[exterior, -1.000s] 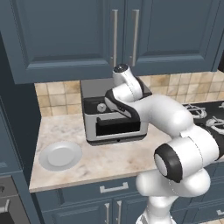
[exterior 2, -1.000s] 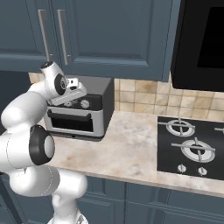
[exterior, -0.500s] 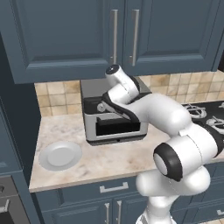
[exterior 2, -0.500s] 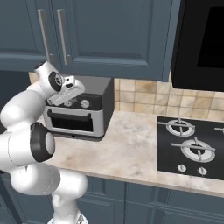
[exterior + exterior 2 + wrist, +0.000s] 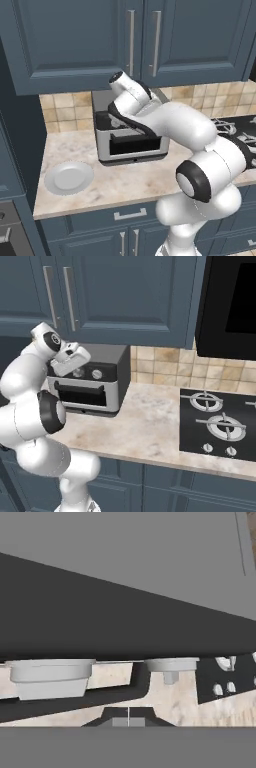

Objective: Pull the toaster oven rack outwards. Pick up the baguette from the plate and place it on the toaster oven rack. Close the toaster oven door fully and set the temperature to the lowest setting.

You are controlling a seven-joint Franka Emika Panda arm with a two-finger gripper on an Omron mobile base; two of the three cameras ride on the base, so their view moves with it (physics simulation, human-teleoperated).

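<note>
Jaws together, my gripper (image 5: 128, 718) is hanging right against the toaster oven's black control strip. From the left base camera, my hand is pressing at the toaster oven (image 5: 131, 131) front, the door (image 5: 135, 145) is standing closed, and the plate (image 5: 68, 177) is lying bare on the counter (image 5: 120, 182) to its left. From the right, my hand (image 5: 70, 357) is hovering beside the silver knobs (image 5: 96, 374)

On the counter (image 5: 125, 185) we see the toaster oven (image 5: 131, 134) against the back wall, the plate (image 5: 68, 177) to its front left, the hob (image 5: 220, 423) well to its right.
</note>
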